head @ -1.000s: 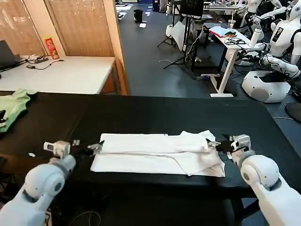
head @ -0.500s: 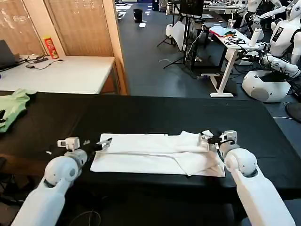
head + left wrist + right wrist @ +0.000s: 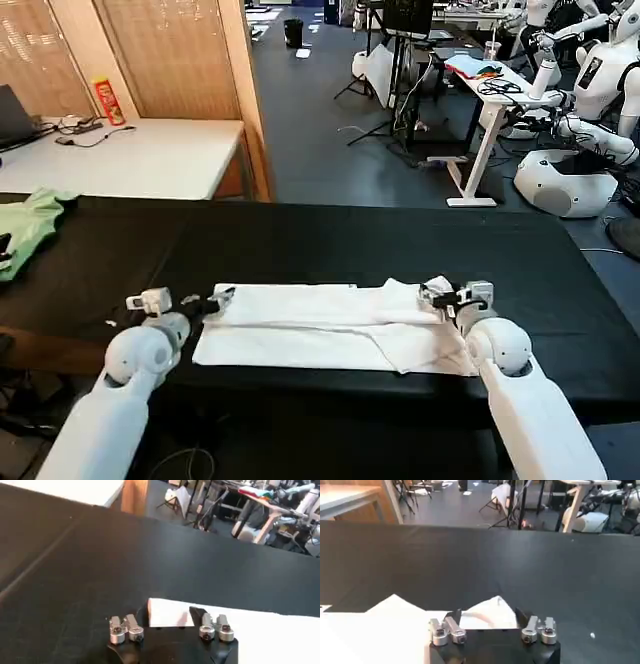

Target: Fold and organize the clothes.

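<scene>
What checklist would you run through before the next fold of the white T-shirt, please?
1. Left gripper at the T-shirt far left corner: ok.
2. Right gripper at the far right corner: ok.
3. Both grippers open around the cloth edge: ok.
4. Cloth seated between the fingers: cannot tell.
5. Black table beyond the shirt free for moving: ok.
6. Green garment lies apart: ok.

A folded T-shirt [image 3: 335, 325] lies on the table [image 3: 330, 240] near its front edge, about midway along. The left gripper [image 3: 222, 298] sits at the shirt's back left corner, the right gripper [image 3: 432, 293] at its back right corner. Another garment [image 3: 25, 228] lies at the table's left edge, well apart.
</scene>
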Controlling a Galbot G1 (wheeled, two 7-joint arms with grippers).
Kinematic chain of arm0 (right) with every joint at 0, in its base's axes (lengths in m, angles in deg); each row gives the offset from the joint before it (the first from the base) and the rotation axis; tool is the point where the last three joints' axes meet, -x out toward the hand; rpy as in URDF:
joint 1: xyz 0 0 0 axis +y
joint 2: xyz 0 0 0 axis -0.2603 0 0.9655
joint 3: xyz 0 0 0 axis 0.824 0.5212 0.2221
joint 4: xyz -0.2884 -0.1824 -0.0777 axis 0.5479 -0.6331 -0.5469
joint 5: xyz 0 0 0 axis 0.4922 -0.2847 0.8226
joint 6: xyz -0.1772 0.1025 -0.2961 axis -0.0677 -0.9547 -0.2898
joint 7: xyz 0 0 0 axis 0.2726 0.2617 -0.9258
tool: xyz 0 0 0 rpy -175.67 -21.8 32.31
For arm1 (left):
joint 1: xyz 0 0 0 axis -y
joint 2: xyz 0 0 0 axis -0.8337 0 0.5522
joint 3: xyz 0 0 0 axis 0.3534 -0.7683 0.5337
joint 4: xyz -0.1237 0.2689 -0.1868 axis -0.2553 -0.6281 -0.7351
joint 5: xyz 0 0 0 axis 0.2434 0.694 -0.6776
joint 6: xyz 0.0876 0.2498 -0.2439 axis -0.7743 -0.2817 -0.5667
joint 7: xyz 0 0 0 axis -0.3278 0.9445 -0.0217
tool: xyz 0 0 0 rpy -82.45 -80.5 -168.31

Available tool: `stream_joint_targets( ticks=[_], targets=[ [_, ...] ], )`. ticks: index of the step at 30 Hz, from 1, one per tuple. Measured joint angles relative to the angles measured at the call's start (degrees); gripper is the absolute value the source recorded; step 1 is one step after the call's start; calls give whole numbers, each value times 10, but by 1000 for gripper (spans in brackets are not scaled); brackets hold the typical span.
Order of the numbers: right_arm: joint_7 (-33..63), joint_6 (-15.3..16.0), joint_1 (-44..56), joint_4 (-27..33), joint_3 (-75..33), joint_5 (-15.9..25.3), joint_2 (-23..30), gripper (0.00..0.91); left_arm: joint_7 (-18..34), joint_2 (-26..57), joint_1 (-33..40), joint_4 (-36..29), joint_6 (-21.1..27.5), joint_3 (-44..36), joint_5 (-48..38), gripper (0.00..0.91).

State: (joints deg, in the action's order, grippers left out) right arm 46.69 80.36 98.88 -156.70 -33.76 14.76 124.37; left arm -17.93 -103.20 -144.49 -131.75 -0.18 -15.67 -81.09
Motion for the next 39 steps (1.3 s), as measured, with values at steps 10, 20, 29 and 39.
stream_joint_targets(
  ticks=[10,20,29,39],
  targets=[
    [8,-45,6,8,-9,43,15,244,-12,-10,3,16,-39,-10,83,10],
    [-11,-34,29,-28,-28,20,-3,878,-21,-11,2,2,-66,-9,118,878],
    [-9,-18,89,-129,-70,-30,-45,878,-15,10,-31,-43,-57,20,96,878],
    [-13,-19,164,-229,-123,-47,-49,878,-17,-27,-148,-143,-67,72,106,878]
  ],
)
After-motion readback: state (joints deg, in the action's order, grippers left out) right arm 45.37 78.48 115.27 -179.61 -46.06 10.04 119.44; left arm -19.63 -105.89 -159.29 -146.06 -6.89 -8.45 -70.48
